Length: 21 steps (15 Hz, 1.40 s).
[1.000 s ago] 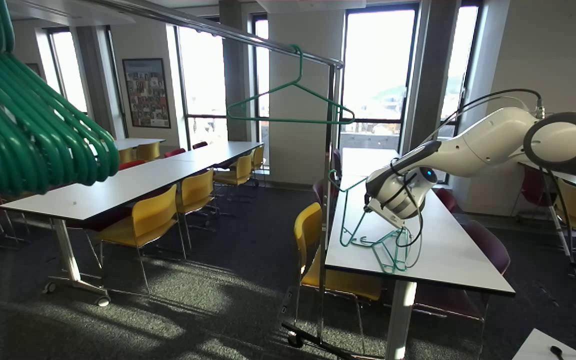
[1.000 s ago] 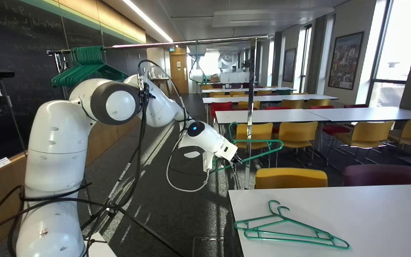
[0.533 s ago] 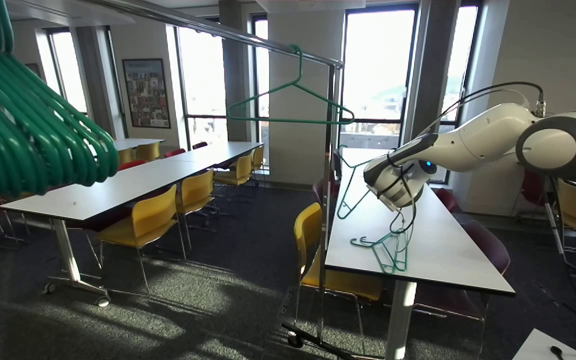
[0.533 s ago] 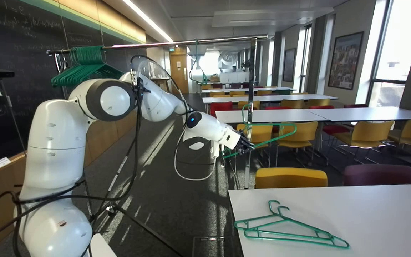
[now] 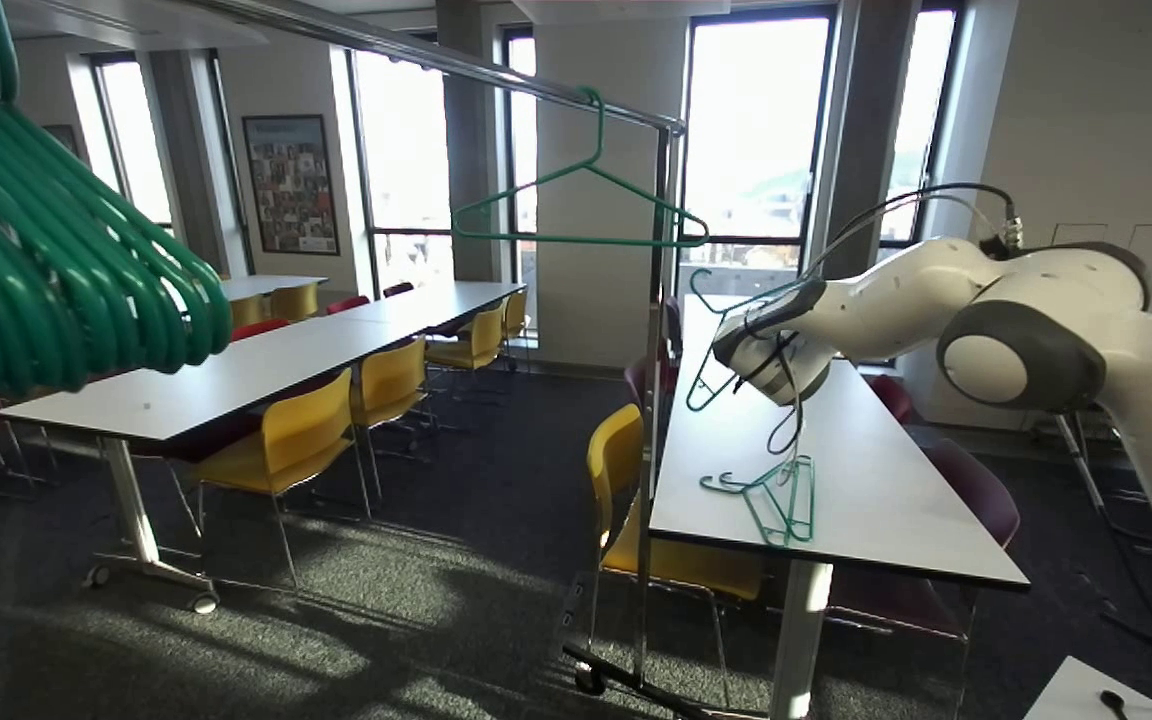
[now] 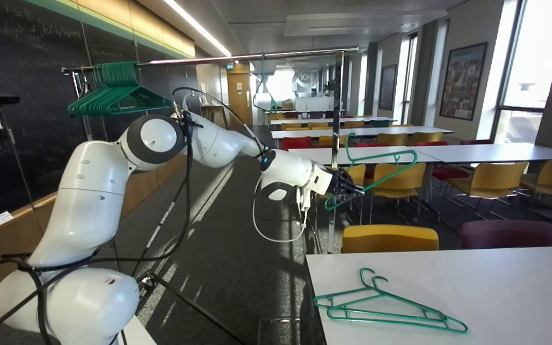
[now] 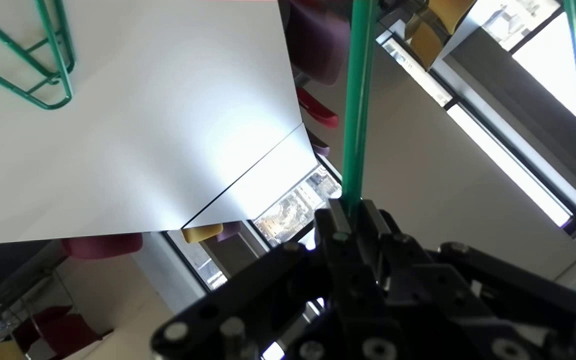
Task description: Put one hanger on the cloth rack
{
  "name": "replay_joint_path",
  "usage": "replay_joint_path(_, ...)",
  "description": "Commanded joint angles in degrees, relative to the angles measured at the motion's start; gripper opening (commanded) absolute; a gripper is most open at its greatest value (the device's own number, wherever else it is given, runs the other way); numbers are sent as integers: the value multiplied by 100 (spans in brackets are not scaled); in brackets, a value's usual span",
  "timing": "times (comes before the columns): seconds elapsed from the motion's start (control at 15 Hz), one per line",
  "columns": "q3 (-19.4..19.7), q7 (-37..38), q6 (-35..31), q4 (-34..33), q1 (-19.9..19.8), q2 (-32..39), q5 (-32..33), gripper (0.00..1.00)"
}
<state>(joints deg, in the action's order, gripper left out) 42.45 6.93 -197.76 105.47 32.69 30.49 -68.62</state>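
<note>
My gripper (image 6: 361, 190) is shut on a green hanger (image 6: 391, 174), which also shows in an exterior view (image 5: 707, 360). In the wrist view the fingertips (image 7: 352, 212) pinch one green tube (image 7: 359, 100) of it. The held hanger is tilted, hook up, above table height and well below the top bar (image 6: 295, 53) of the cloth rack. That bar also shows in an exterior view (image 5: 496, 72). One hanger (image 5: 576, 240) hangs alone near the bar's end. A bunch of several hangers (image 6: 118, 91) hangs at its other end. Two hangers lie on the white table (image 6: 511, 287).
The rack's upright (image 5: 658, 300) stands beside the table's edge; in an exterior view my gripper overlaps it. Yellow chairs (image 6: 391, 239) stand along the table. A thin cable (image 6: 266, 237) loops below my wrist. More white tables (image 5: 366, 330) stand farther off.
The arm has raised the held hanger and carried it to the right in one exterior view. My gripper stays shut on it. The hangers on the rack and table have not moved.
</note>
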Motion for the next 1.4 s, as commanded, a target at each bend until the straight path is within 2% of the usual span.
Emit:
replay_joint_path(0.0,446,154,-57,660,779,172,-57,3)
replay_joint_path(0.33,786,496,-5,1228,1417,166,-34,3)
replay_joint_path(0.6,1886,1704,-10,1041,2235,700,-442,3)
replay_joint_path(0.93,3039,3132,-18,1048,3098,1733,-963,3)
replay_joint_path(1.13,3381,3730,-18,1189,3377,2460,-1255,3)
replay_joint_path(1.33,3491,4133,-9,1339,3501,3236,-1571,3)
